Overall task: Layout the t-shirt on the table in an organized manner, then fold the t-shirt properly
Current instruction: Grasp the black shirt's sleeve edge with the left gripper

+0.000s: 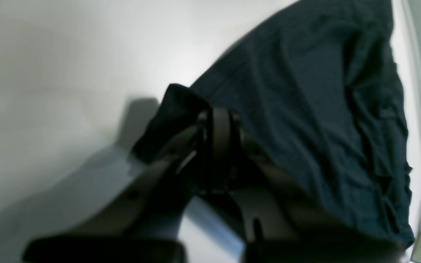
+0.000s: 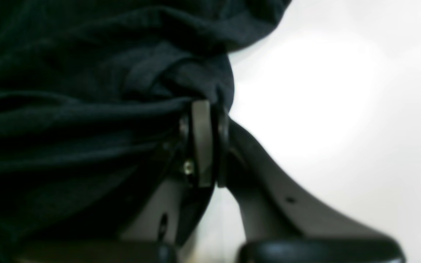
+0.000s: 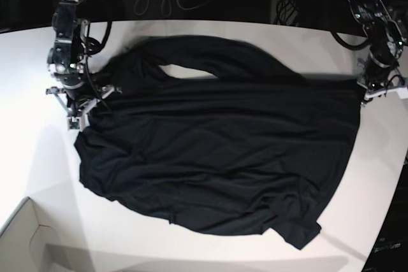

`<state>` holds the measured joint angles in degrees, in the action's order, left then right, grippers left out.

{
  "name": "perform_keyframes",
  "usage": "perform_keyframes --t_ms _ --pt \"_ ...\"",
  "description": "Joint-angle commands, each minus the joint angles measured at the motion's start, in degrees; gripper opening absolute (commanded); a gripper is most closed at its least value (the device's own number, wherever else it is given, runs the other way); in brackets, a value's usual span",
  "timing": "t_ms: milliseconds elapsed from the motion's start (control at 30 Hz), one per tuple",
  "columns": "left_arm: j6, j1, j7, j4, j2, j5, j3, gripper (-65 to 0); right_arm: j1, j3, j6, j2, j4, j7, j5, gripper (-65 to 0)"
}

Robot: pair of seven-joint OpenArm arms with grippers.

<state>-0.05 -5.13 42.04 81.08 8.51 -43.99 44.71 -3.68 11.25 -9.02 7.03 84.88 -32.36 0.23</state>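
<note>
Lying spread across the middle of the table (image 3: 210, 253), the t-shirt (image 3: 217, 151) is wrinkled, with one sleeve folded over near the far edge. The left gripper (image 1: 219, 126) has its fingers pressed together on a pinch of the cloth at one side edge, and the right gripper (image 2: 205, 109) is likewise clamped on a bunched fold at the opposite side. A cardboard box (image 3: 25, 240) sits at the near corner, apart from the shirt.

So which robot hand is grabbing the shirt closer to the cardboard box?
The right gripper, on the base view's left, pinching the t-shirt. The cardboard box sits on that side; the left gripper holds the opposite edge.
</note>
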Motion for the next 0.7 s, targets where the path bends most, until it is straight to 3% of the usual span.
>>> perform_keyframes --t_ms 0,133,367,500,667 --pt "-0.25 0.33 -1.03 0.99 0.5 -0.36 0.08 -64.9 0.74 0.23 0.71 0.67 1.23 1.19 -0.27 -65.0" --pt "-0.25 0.33 -1.03 0.99 -0.12 -0.63 -0.01 -64.9 -1.46 -0.12 0.44 3.39 1.23 -0.12 -0.19 -63.9" --pt "-0.25 1.21 -1.03 1.08 -0.29 -0.72 -0.01 -64.9 -4.1 2.6 0.44 4.8 3.6 -0.21 -0.19 -41.8" --pt "-0.25 3.76 -1.03 1.08 -0.29 -0.72 -0.09 -64.9 -6.21 8.84 0.44 1.28 11.25 -0.21 -0.19 -35.2" --pt "-0.25 8.25 -0.94 1.08 -0.29 -0.54 -0.27 -64.9 -12.8 11.66 0.44 -4.08 23.47 -0.65 -0.19 -34.2"
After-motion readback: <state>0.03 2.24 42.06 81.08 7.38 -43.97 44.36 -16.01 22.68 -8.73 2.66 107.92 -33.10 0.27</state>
